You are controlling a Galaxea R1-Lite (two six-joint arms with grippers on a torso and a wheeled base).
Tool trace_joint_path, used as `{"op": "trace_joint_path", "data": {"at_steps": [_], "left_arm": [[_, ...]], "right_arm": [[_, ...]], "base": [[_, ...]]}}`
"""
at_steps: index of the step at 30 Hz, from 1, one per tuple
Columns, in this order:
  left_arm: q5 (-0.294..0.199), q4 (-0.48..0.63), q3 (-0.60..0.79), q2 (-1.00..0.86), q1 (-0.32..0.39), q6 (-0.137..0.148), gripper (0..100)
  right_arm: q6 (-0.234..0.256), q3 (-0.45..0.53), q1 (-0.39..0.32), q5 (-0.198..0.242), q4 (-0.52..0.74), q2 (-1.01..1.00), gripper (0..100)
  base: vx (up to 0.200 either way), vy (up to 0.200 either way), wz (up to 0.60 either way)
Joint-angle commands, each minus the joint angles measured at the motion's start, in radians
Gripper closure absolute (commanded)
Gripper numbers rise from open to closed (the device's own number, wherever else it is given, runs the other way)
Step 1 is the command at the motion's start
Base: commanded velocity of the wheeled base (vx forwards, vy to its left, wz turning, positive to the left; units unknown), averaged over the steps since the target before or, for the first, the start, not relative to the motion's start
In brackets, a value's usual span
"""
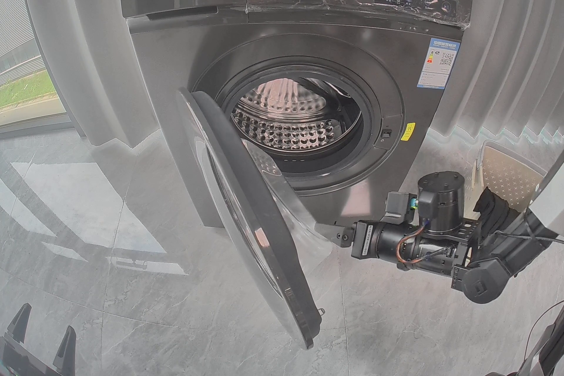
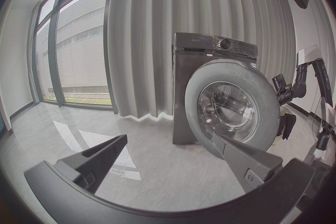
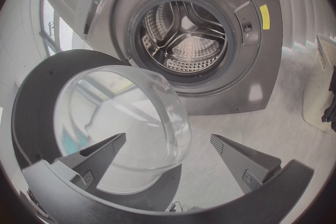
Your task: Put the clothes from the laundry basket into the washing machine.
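Your right gripper [image 1: 332, 234] is wide open and holds nothing. Its two fingers point at the open door [image 1: 247, 230] of the washing machine [image 1: 176, 60]. The door's clear glass bulge sits just in front of the fingertips. The drum [image 1: 291, 113] is farther ahead and higher up.

The clothes [image 1: 492, 210] are not in front of this gripper. They are behind it, back past its wrist, on the side away from the door. They are a dark bundle hung over the rim of the laundry basket [image 1: 510, 174], so the cloth runs mostly up and down. The basket stands on the floor near the machine.

Your left gripper [image 1: 41, 333] is open and empty too. It sits low, well apart from the basket, with the door between them.

So the right arm is much the nearer one. I think you must turn the right gripper round, away from the door. Then come down on the dark cloth from above the rim.
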Motion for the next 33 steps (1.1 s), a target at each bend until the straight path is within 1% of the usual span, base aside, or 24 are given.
{"op": "trace_joint_path", "data": {"at_steps": [1,4,7,16,17,20,32,33], "left_arm": [[0.000,0.000,0.018,-0.018,0.000,0.000,0],[0.000,0.000,0.018,-0.018,0.000,0.000,0],[0.000,0.000,0.018,-0.018,0.000,0.000,0],[0.000,0.000,0.018,-0.018,0.000,0.000,0],[0.000,0.000,0.018,-0.018,0.000,0.000,0],[0.000,0.000,0.018,-0.018,0.000,0.000,0],[0.000,-0.002,0.018,-0.018,0.000,0.000,0],[0.000,-0.002,0.018,-0.018,0.000,0.000,0]], "right_arm": [[0.003,-0.049,-0.008,0.000,0.001,0.108,0],[0.000,-0.062,0.015,0.000,-0.010,0.126,0],[0.003,-0.049,0.056,0.003,-0.011,0.108,0],[0.006,-0.051,0.055,-0.005,-0.011,0.094,0],[0.005,-0.054,0.062,-0.018,-0.011,0.096,0],[0.002,-0.069,0.084,-0.041,-0.010,0.116,0],[-0.001,-0.097,0.154,-0.040,-0.013,0.195,0],[0.000,-0.109,0.173,-0.038,-0.013,0.200,0]], "base": [[0.000,0.000,0.00],[0.000,0.000,0.00],[0.000,0.000,0.00],[0.000,0.000,0.00],[0.000,0.000,0.00],[0.000,0.000,0.00],[0.000,0.000,0.00],[0.000,0.000,0.00]]}}
